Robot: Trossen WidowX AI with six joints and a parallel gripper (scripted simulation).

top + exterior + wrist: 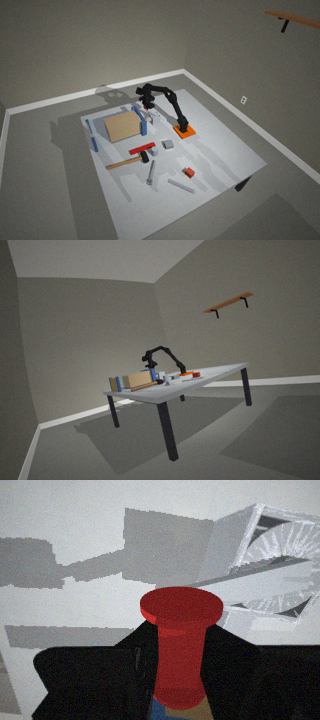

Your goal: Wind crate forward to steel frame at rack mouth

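Note:
My gripper (146, 106) (151, 367) (173, 614) is shut on the red knob of the winch handle, beside and above the winch. The handle's grey arm (152, 112) (265, 582) runs from behind the knob across the top of the pale winch (155, 119) (161, 374). Its square key is hidden. The tan crate (122, 126) (136, 379) looks flat on the bench, its front close behind the blue steel frame (143, 128) (153, 374). I cannot tell whether they touch. A bit of orange strap (146, 119) shows between frame and winch.
A mallet (125, 163), red bar (142, 148), grey cylinder (154, 151), grey block (168, 144), wrench-like tool (151, 171), flat grey bar (180, 185) and orange-red block (189, 172) lie on the bench. Blue posts (94, 144) stand behind the crate. The arm stands on an orange base (190, 131).

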